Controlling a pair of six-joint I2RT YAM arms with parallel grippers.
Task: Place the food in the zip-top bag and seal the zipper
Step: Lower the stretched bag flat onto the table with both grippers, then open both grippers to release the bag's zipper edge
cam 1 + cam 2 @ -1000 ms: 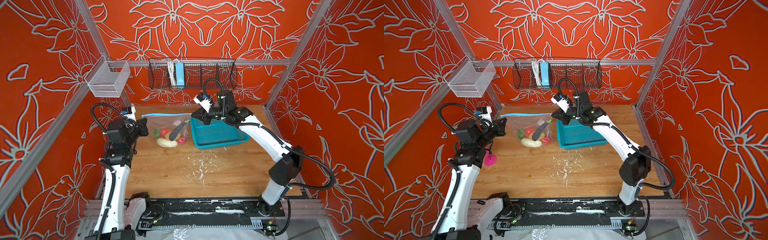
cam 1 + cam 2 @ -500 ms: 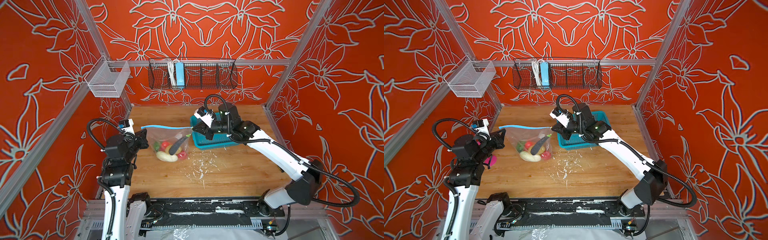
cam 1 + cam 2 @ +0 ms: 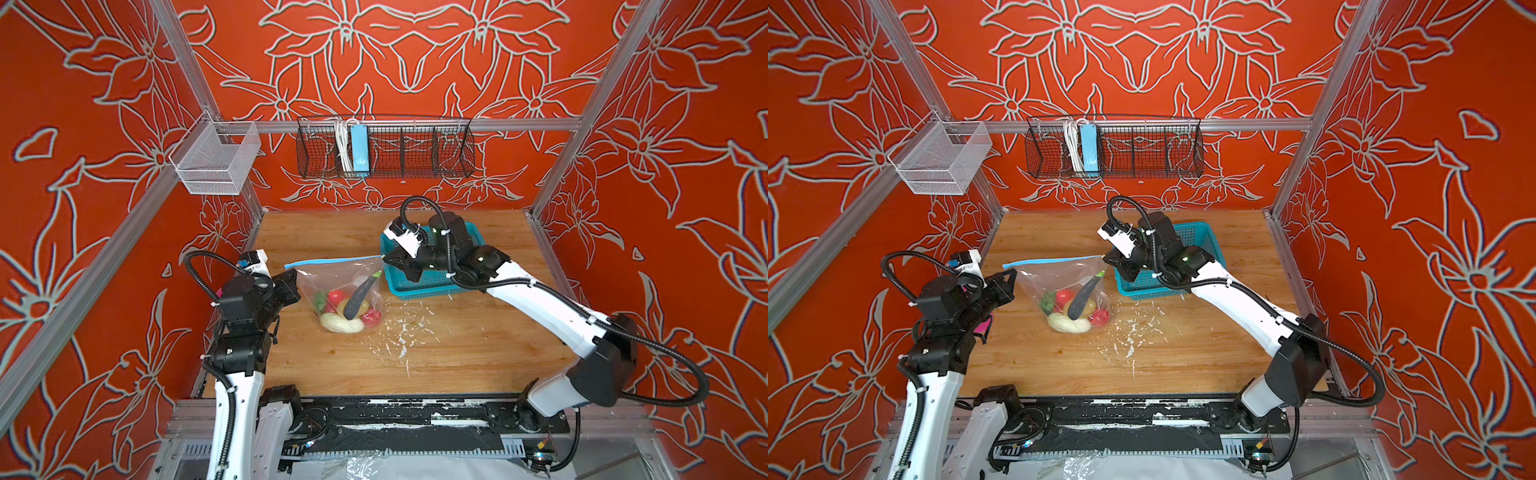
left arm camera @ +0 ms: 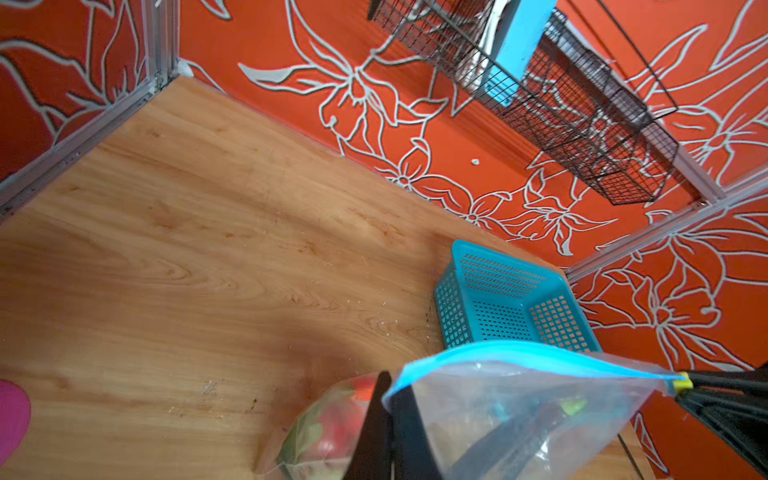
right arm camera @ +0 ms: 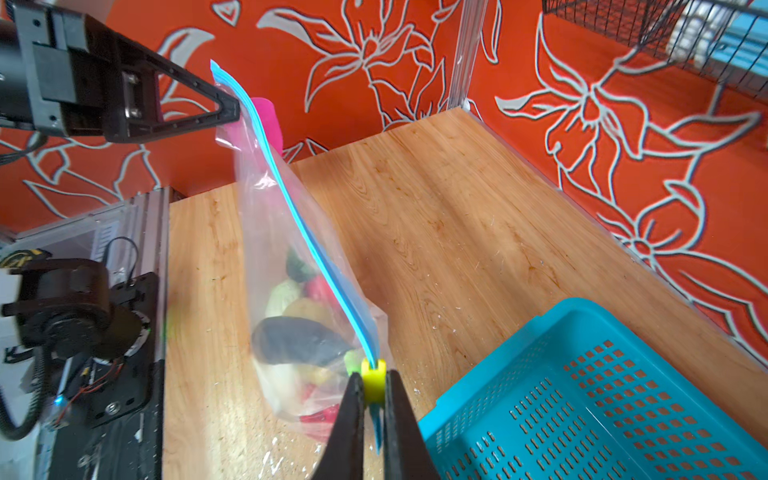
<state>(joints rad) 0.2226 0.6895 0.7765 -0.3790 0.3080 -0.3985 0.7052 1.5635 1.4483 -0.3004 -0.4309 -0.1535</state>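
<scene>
Clear glossy plastic zip-top bag (image 3: 332, 278); matt wood-grain table (image 3: 457, 357).

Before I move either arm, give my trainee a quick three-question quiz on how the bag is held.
1. True or false: the teal basket is empty.
2. The right gripper is shut on: A) the yellow slider at the zipper's end; B) the dark vegetable; C) the basket rim.
3. Which part of the zip-top bag does the left gripper pinch?

Key: 1 true; 2 A; 3 the top corner at the zipper end opposite the slider.
</scene>
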